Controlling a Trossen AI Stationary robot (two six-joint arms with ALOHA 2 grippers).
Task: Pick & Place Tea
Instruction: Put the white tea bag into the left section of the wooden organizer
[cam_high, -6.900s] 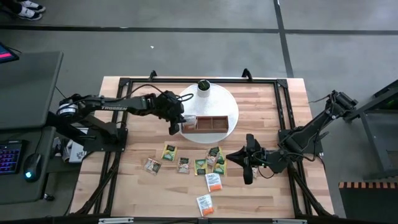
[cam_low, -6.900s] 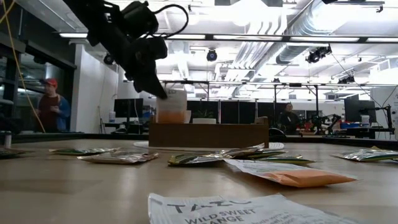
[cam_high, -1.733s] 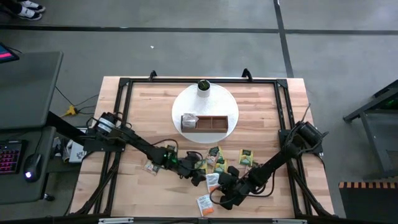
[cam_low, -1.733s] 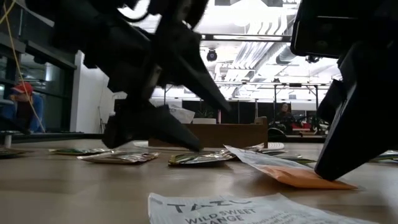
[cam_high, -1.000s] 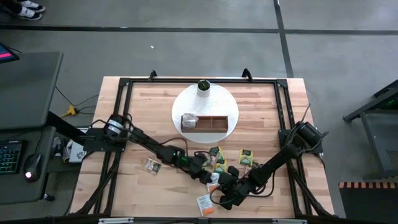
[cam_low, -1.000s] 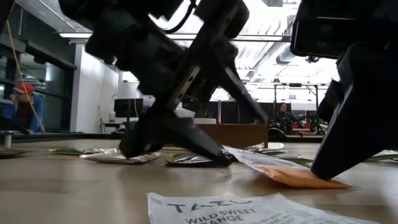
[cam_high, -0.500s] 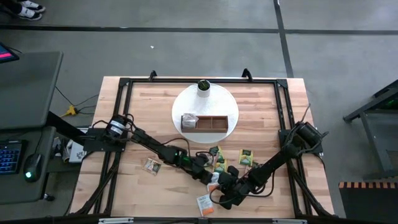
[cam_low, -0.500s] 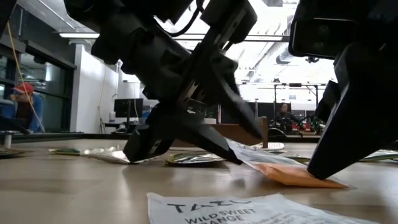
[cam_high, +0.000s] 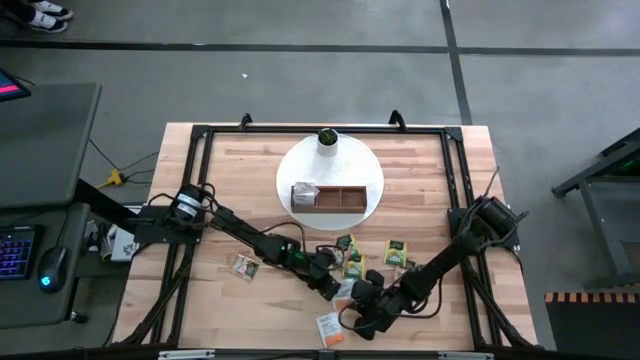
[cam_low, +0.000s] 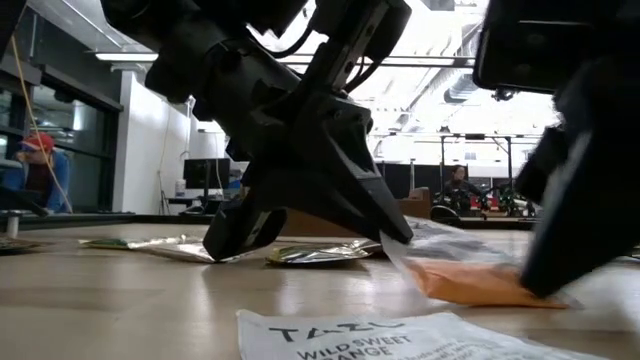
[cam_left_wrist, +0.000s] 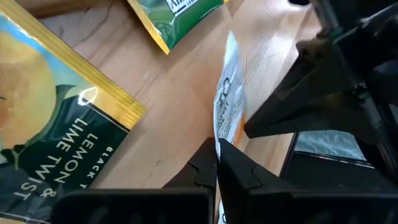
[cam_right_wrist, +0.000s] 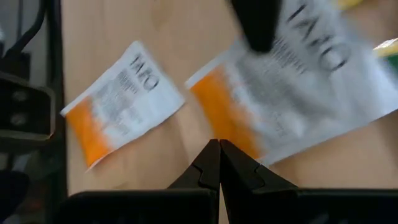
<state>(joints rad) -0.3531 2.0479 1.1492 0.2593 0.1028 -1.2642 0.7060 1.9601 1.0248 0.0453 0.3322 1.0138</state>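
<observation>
Left gripper (cam_left_wrist: 217, 163) pinches one orange-and-white paper tea sachet (cam_left_wrist: 227, 106); right gripper (cam_right_wrist: 219, 163), closed empty, sits at its five o'clock; a second matching sachet (cam_right_wrist: 121, 98) lies nearby.

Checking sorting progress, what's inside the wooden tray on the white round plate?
The wooden tray has three compartments: the one nearest the left arm holds a pale sachet; the other two look empty. Anything beneath that sachet is hidden.

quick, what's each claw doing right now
left claw: closed on an orange and white tea packet
right claw: closed, holding nothing
</observation>
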